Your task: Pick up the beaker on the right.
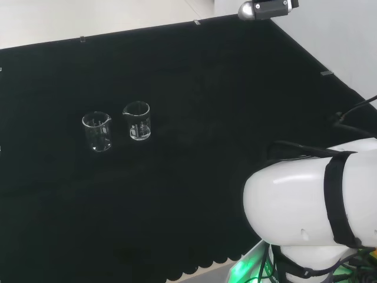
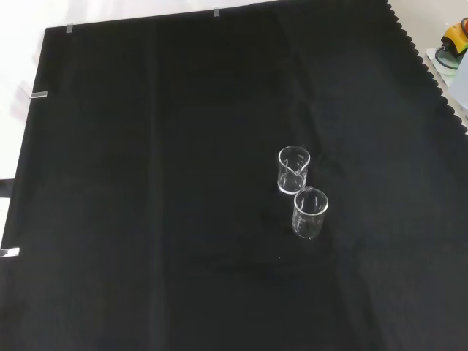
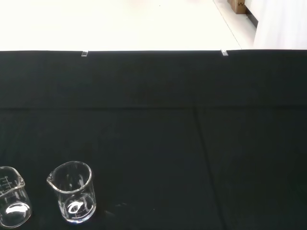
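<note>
White arm link [image 1: 306,206], head view: a large rounded shell at the near right, with a black strap [image 1: 337,200] wrapped over it and black cables [image 1: 306,148] running along its upper edge. The link stands above the arm's base at the lower right corner.

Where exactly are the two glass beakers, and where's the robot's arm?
Right beaker [image 1: 137,122], head view, on its glass wall.
Left beaker [image 1: 97,131], head view, on its glass wall.
Robot arm [image 1: 294,200], head view, on its big white link.
</note>
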Motion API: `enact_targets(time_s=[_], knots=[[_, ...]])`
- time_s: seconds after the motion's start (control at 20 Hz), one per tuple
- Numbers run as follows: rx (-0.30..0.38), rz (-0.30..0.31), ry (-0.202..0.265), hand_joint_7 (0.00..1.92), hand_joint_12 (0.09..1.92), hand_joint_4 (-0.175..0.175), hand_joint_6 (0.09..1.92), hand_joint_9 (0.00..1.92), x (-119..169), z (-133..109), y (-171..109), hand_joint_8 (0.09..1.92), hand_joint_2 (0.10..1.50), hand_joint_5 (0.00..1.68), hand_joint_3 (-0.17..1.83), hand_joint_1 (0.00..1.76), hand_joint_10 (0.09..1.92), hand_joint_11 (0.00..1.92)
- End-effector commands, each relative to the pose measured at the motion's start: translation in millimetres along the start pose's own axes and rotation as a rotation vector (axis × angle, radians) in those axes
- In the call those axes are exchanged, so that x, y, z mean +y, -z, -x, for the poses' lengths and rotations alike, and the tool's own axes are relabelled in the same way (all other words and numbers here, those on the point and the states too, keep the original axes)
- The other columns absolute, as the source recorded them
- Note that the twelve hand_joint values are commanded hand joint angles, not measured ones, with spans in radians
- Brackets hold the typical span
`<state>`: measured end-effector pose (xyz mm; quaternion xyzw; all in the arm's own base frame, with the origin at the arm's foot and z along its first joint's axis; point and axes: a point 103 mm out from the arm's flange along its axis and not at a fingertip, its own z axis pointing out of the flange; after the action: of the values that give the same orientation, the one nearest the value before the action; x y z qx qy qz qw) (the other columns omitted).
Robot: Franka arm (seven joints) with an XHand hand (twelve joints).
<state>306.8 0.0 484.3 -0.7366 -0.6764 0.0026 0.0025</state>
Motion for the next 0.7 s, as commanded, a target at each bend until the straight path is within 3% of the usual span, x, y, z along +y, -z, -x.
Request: enact_targets(time_s=[0.05, 0.3, 0.35, 0.4, 0.7], knots=[[-0.007, 0.006, -0.001, 0.05, 0.57, -0.020, 0.09, 0.01, 0.0, 0.5, -0.1, 0.17, 1.08, 0.07, 0.75, 0.03, 0.47, 0.00], [-0.009, 0.008, -0.004, 0.06, 0.62, -0.026, 0.09, 0.00, 0.8, 2.9, 0.3, 0.19, 1.17, 0.08, 0.72, 0.00, 0.51, 0.00], [-0.032, 0.010, -0.016, 0.06, 0.62, -0.026, 0.09, 0.00, -0.8, -15.0, 0.7, 0.19, 1.17, 0.08, 0.72, 0.00, 0.51, 0.00], [-0.026, 0.011, -0.016, 0.06, 0.62, -0.026, 0.09, 0.00, -0.8, -15.4, 0.7, 0.19, 1.18, 0.09, 0.72, 0.00, 0.51, 0.00], [-0.010, 0.004, -0.015, 0.06, 0.62, -0.027, 0.09, 0.00, 5.7, 0.5, -4.1, 0.20, 1.18, 0.09, 0.72, 0.00, 0.52, 0.00]])
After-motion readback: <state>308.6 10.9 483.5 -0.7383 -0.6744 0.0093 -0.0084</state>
